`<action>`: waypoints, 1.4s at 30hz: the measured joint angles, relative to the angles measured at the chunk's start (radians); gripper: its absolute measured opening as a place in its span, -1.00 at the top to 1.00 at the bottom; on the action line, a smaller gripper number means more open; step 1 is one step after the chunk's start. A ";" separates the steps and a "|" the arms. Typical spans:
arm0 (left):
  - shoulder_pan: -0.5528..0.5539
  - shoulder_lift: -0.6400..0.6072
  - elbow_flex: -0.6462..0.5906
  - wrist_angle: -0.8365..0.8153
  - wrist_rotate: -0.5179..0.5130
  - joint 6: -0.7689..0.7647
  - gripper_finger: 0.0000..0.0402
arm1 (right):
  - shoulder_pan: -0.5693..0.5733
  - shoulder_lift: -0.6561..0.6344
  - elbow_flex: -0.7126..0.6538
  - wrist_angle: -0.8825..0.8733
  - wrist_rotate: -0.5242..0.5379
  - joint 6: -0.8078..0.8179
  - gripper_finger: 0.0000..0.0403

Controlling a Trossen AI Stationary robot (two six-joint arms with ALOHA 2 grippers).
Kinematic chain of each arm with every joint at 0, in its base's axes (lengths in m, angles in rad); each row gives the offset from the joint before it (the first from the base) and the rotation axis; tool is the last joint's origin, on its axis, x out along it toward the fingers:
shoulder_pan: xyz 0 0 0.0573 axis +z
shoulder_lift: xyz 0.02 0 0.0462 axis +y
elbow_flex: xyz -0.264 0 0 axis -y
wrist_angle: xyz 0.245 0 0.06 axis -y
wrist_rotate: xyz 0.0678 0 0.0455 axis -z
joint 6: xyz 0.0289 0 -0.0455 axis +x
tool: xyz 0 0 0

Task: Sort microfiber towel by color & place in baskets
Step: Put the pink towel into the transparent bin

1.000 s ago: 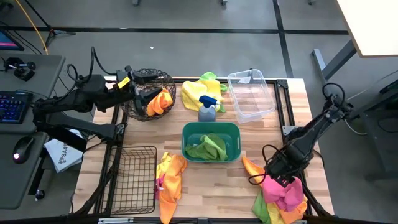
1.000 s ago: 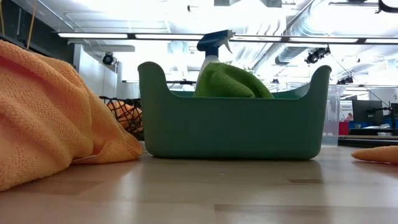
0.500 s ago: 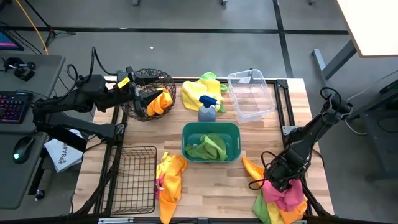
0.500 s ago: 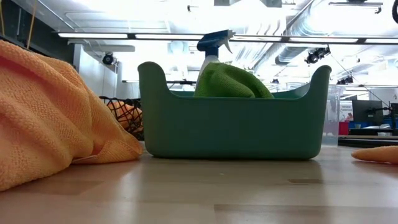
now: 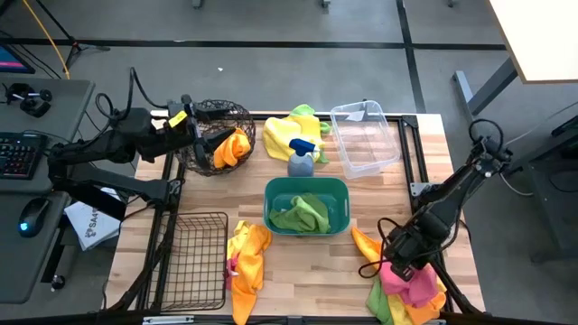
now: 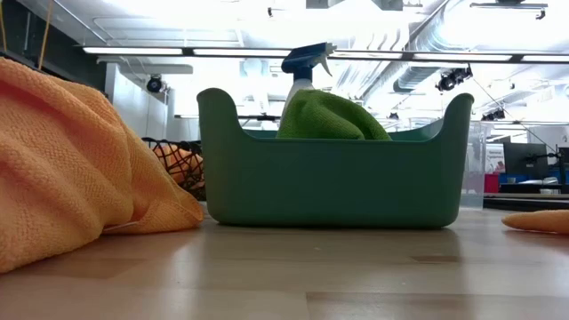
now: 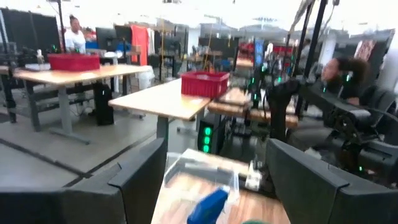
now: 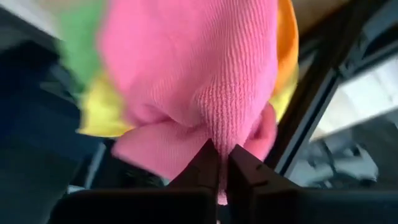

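The right gripper [image 5: 404, 268] is down at the near right corner of the table [image 5: 307, 262], on top of a heap of cloths, and the right wrist view shows its two fingers [image 8: 205, 165] pressed together on a fold of a pink towel [image 8: 205, 74], with yellow, green and orange cloth showing around that pink one. In the high view the same pink towel [image 5: 411, 280] lies on top of the heap, and an orange towel [image 5: 366, 242] lies just beside the gripper toward the middle of the table. The left gripper [image 5: 206, 135] reaches over the round wire basket [image 5: 226, 113] at the far left of the table, where an orange cloth [image 5: 232, 147] sits inside; its fingers [image 7: 140, 180] stand well apart in the left wrist view and hold nothing. The teal tub [image 5: 305, 188] sits in the middle of the table with a green towel [image 5: 301, 213] in it (the low view shows that green cloth [image 6: 329, 117] bulging above the tub's rim [image 6: 333, 178]). Behind the tub stands a spray bottle [image 5: 301, 158], touching a yellow pile [image 5: 289, 131], and the clear bin [image 5: 364, 137] is just to the right of that pile. The rectangular wire basket [image 5: 192, 262] is at the near left, with a mixed heap of yellow and orange towels [image 5: 246, 257] just beside it.
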 joint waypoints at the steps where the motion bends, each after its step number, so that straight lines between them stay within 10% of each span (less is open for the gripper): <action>1: 0.000 -0.001 0.000 0.022 0.000 0.008 -0.31 | -0.012 0.000 0.045 -0.033 0.034 -0.018 0.98; 17: 0.000 -0.005 0.000 0.144 -0.001 0.104 -0.31 | -0.305 0.001 0.785 -0.054 0.824 -0.684 1.00; 26: 0.000 -0.005 0.000 0.151 -0.023 0.111 -0.31 | -0.513 0.048 0.802 0.224 0.680 -1.079 1.00; 42: 0.000 -0.006 0.001 0.150 -0.025 0.136 -0.31 | -0.609 0.199 0.801 0.389 0.394 -1.229 1.00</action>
